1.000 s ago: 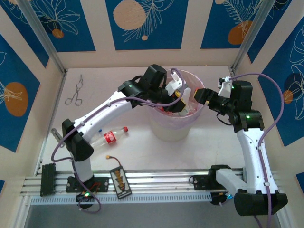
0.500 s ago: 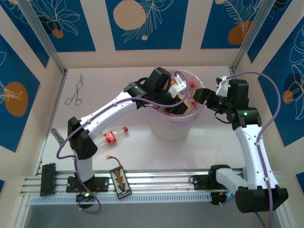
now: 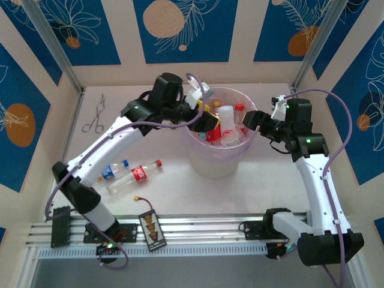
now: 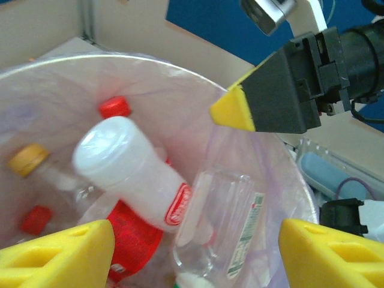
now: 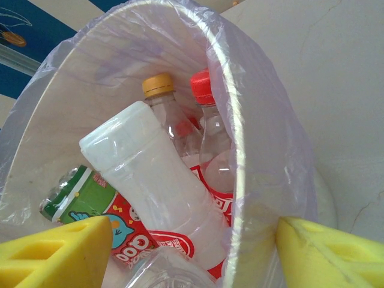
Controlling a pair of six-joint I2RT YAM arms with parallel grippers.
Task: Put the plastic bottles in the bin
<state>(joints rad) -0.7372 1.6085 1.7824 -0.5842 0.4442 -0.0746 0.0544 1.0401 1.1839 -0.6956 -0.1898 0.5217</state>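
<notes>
Left arm has swung back to the left since half a second ago, so the left claw (image 4: pixel 198 237) now sits at the left rim of the bin (image 3: pixel 216 165), spread wide and empty. The right claw (image 5: pixel 192 246) is wide too, with the right rim lined up between its fingers. In the bin a white bottle (image 5: pixel 162 186) leans tilted. On the counter (image 3: pixel 180 192), a red-labelled bottle (image 3: pixel 137 174) and a blue-labelled bottle (image 3: pixel 111 171) lie side by side, caps pointing up-right toward the bin.
</notes>
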